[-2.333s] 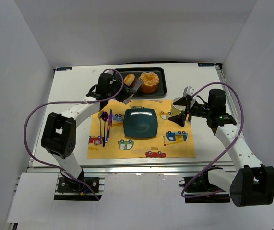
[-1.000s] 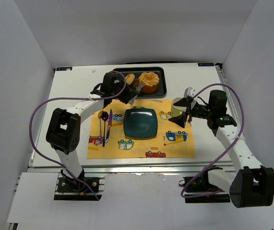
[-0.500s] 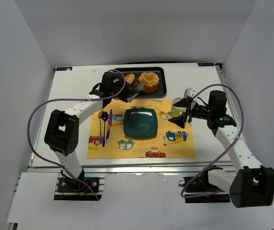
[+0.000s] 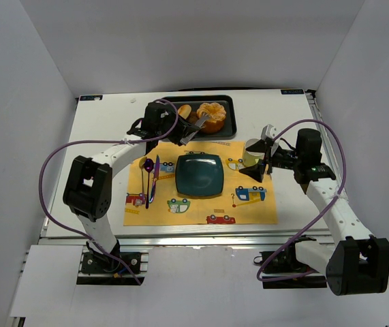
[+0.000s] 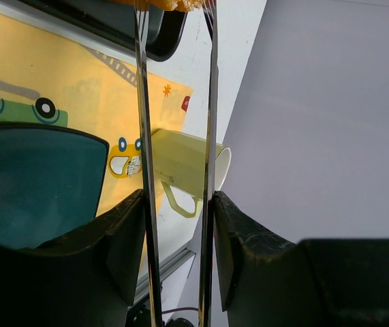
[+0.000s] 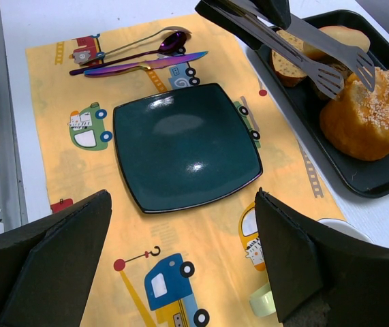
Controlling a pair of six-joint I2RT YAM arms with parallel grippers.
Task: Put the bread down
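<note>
The bread (image 4: pixel 212 116), a large orange-golden bun, sits in the black tray (image 4: pixel 229 102) at the back; it also shows in the right wrist view (image 6: pixel 371 119). My left gripper (image 4: pixel 172 131) is shut on metal tongs (image 4: pixel 193 127). The tong tips (image 6: pixel 337 78) rest against the bread's left side. In the left wrist view the two tong blades (image 5: pixel 144 136) run up to the bread (image 5: pixel 160 3) at the top edge. The teal plate (image 4: pixel 199 174) lies bare on the placemat. My right gripper (image 4: pixel 255 168) is open and empty, high over the mat's right part.
A smaller pale bun (image 6: pixel 337 37) and a dark brown piece (image 6: pixel 286 65) lie in the tray left of the bread. A pale green cup (image 4: pixel 253 151) stands beside my right gripper. A spoon and knife (image 4: pixel 151 176) lie left of the plate on the yellow placemat (image 4: pixel 249 208).
The left gripper shifted the tongs only a little, keeping them by the bread. Over the last half second nothing has moved. The right arm has stayed put.
</note>
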